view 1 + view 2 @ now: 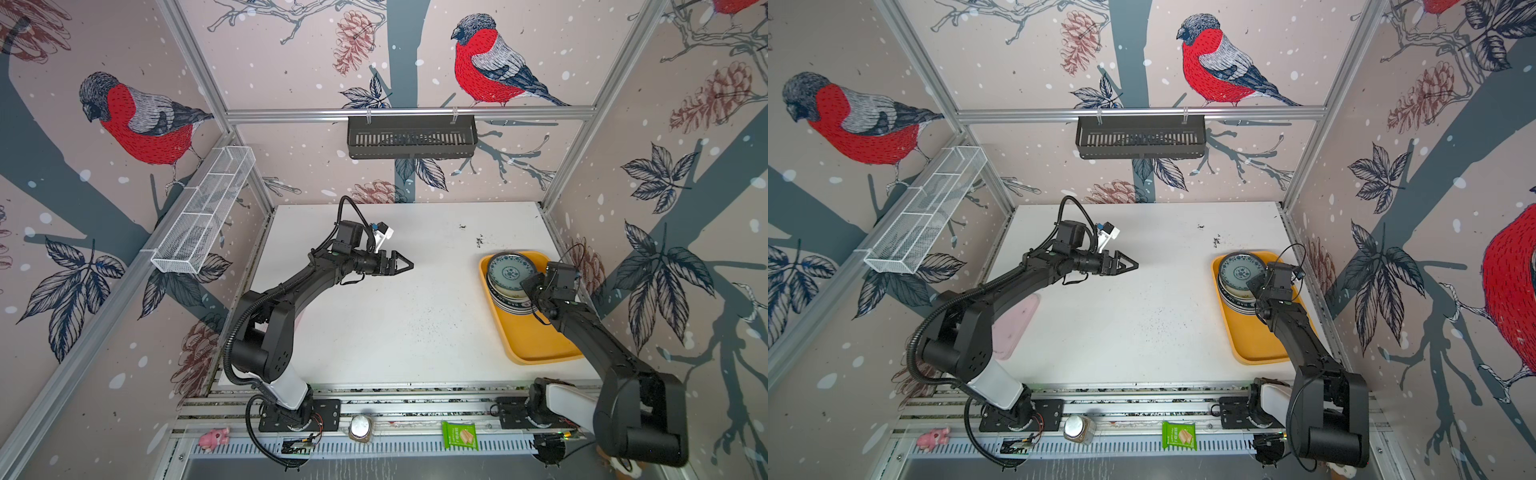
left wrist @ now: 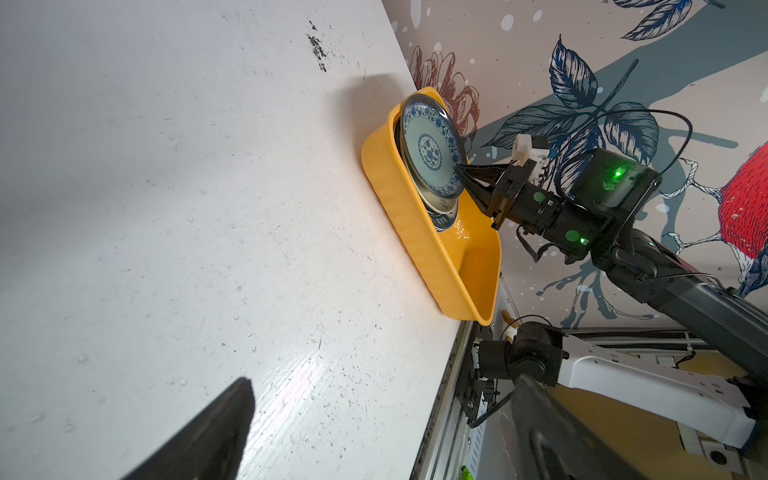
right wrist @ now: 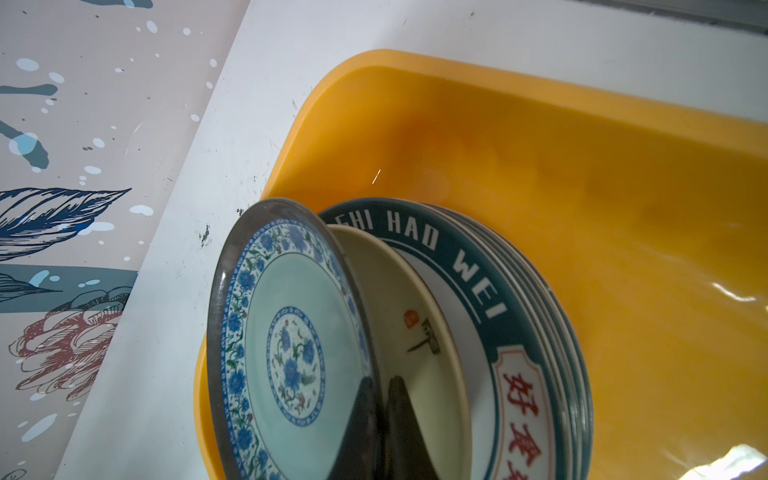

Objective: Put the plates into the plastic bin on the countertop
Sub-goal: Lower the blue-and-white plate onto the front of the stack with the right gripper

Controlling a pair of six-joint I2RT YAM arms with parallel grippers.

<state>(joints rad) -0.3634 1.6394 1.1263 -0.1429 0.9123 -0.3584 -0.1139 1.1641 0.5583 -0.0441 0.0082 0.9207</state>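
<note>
The right fingers (image 3: 357, 428) are clamping the rim of the blue plate (image 3: 291, 345), holding it tilted above the stack (image 3: 478, 257) in the upper end of the bin (image 1: 536, 340), at the right of both top views. The plate's free edge is pointing away from the fingers, toward the bin's far wall, so it likely needs lowering flat. The left fingers (image 2: 208, 436) are hanging spread and empty over the worktop (image 1: 395, 324) mid-frame, well apart from the bin.
</note>
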